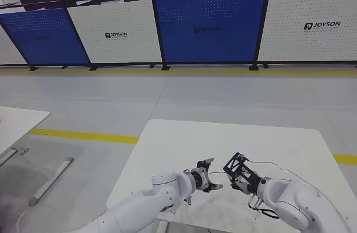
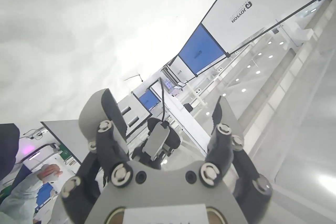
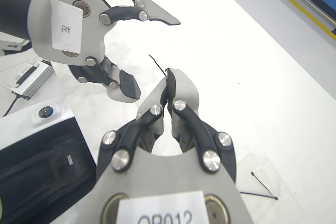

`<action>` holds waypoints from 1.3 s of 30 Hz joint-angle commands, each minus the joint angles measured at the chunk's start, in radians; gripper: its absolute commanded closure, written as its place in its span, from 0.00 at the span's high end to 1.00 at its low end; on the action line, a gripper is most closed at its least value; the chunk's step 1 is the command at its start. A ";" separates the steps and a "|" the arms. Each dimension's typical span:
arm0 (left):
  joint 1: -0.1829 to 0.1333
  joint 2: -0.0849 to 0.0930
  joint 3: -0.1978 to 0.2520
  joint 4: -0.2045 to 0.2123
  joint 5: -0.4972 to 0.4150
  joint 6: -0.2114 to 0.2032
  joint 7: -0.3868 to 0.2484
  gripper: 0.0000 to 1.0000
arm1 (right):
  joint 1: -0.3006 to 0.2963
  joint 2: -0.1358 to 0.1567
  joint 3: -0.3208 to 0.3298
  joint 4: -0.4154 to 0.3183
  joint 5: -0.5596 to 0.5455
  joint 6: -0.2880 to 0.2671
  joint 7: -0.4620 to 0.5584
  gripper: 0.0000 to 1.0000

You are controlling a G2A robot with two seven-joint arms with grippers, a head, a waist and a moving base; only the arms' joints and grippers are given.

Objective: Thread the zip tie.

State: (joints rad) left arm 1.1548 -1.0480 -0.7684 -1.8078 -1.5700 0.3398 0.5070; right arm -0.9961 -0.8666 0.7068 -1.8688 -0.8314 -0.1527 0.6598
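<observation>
my right end effector [image 3: 168,79] clamped on black zip tie [image 3: 157,65], my left end effector [image 2: 162,99] spread wide just beside, over white counter [image 3: 236,38]

zip tie [image 3: 157,65]: black
spare zip tie [image 3: 263,186]: black
table [image 1: 225,145]: plain white
left hand [image 3: 153,55]: pale grey shell, black links, silver rivets, black ribbed pad
right hand [image 3: 168,78]: same grey, black and silver
wall panels [image 1: 210,29]: blue and white by turns, finely dotted, black frames
floor [image 1: 108,99]: light grey, yellow stripes
</observation>
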 commanded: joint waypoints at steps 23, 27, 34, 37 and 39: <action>-0.001 -0.021 0.010 0.017 0.000 0.000 0.003 0.00 | 0.000 0.000 0.000 0.000 0.000 0.000 0.000 0.00; -0.006 -0.019 0.017 0.019 0.000 0.000 0.002 0.00 | -0.011 -0.001 0.006 0.005 0.003 -0.007 -0.010 0.00; -0.015 -0.009 0.032 0.017 0.000 0.000 -0.002 0.00 | -0.051 0.003 0.060 0.000 0.017 -0.031 -0.023 1.00; -0.018 -0.004 0.035 0.013 0.004 0.000 -0.003 0.00 | -0.081 0.010 0.095 -0.009 0.025 -0.042 -0.037 1.00; -0.021 -0.001 0.031 0.004 0.045 -0.001 0.002 0.00 | -0.104 0.015 0.120 -0.013 0.038 -0.056 -0.055 1.00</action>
State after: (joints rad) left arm 1.1341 -1.0505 -0.7350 -1.7995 -1.5494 0.3399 0.5066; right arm -1.0898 -0.8539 0.8146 -1.8806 -0.7993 -0.2033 0.6129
